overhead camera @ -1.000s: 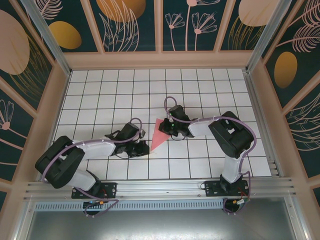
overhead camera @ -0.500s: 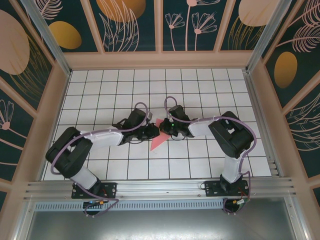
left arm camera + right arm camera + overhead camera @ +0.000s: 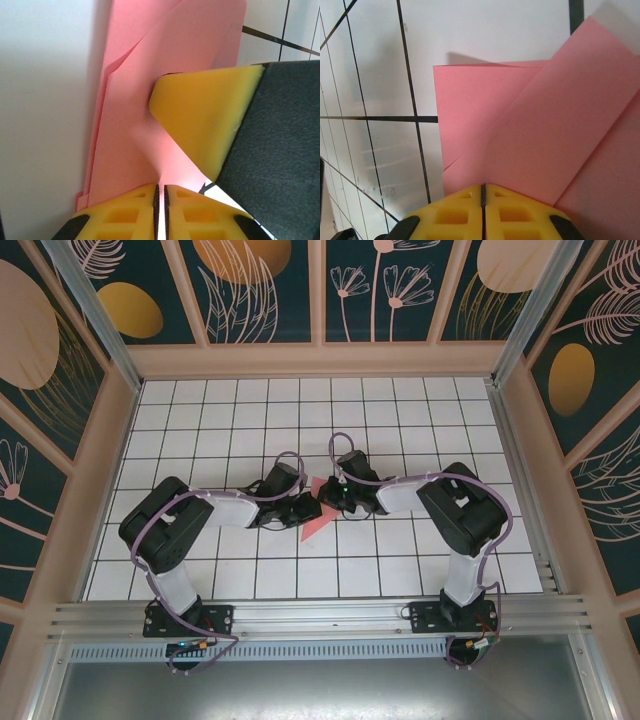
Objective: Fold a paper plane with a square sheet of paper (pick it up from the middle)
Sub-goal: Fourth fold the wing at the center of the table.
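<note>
The salmon-pink sheet of paper point(image 3: 314, 526) lies flat on the white grid table, folded in overlapping layers into a narrow pointed paper plane shape. Its point faces the near edge. My right gripper point(image 3: 327, 502) is shut, with its tips pressed on the paper's upper part. In the right wrist view the paper point(image 3: 520, 135) spreads out from the shut right gripper point(image 3: 483, 186). My left gripper point(image 3: 311, 507) comes in from the left and meets the right one over the paper. Its tips point(image 3: 160, 188) are shut to a thin slit against the paper point(image 3: 130, 100). The right gripper's yellow finger point(image 3: 200, 115) presses just ahead.
The tiled table point(image 3: 220, 420) is bordered on three sides by tall wood-framed walls point(image 3: 320, 360). An aluminium rail point(image 3: 320, 615) runs along the near edge. Both arms lie low over the middle tiles, their lilac cables looping above them.
The left arm swung in from the near left of the paper, and its gripper now touches the paper beside the right gripper. The right arm and the paper stayed put.
</note>
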`<state>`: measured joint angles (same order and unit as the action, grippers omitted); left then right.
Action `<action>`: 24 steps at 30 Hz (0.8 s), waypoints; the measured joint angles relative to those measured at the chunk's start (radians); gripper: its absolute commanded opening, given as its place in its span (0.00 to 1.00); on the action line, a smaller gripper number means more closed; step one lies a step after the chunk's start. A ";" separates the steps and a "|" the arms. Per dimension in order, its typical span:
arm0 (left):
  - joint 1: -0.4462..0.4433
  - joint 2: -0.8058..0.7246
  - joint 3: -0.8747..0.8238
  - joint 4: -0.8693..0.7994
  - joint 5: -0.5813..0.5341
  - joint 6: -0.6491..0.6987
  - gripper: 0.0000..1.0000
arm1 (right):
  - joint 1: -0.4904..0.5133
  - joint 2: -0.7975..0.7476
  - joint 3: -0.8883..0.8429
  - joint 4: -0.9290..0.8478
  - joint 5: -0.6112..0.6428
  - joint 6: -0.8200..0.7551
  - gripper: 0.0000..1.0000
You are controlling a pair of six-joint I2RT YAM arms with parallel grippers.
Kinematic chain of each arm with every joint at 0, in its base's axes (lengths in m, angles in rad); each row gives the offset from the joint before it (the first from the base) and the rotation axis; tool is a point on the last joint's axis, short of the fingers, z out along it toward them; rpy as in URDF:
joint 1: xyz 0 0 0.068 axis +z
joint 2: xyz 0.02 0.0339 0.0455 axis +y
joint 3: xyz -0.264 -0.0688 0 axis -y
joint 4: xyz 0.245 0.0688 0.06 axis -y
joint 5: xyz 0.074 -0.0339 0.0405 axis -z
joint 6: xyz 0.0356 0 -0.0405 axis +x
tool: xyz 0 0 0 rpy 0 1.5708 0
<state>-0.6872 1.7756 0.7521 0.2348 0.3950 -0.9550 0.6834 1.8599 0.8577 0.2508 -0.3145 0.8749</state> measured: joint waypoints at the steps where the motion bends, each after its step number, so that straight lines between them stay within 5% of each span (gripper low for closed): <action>1: 0.000 0.000 0.000 -0.003 0.000 0.002 0.14 | 0.000 0.000 0.000 0.000 0.000 0.000 0.09; 15: -0.001 -0.131 -0.095 -0.140 0.016 0.187 0.12 | 0.000 0.005 0.013 -0.016 0.000 0.000 0.09; 24: -0.001 -0.279 -0.169 -0.252 -0.018 0.188 0.08 | 0.000 0.007 0.018 -0.016 -0.002 -0.008 0.11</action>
<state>-0.6884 1.4963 0.5835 -0.0174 0.3767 -0.7670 0.6834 1.8668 0.8757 0.2344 -0.3164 0.8665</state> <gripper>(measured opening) 0.084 0.106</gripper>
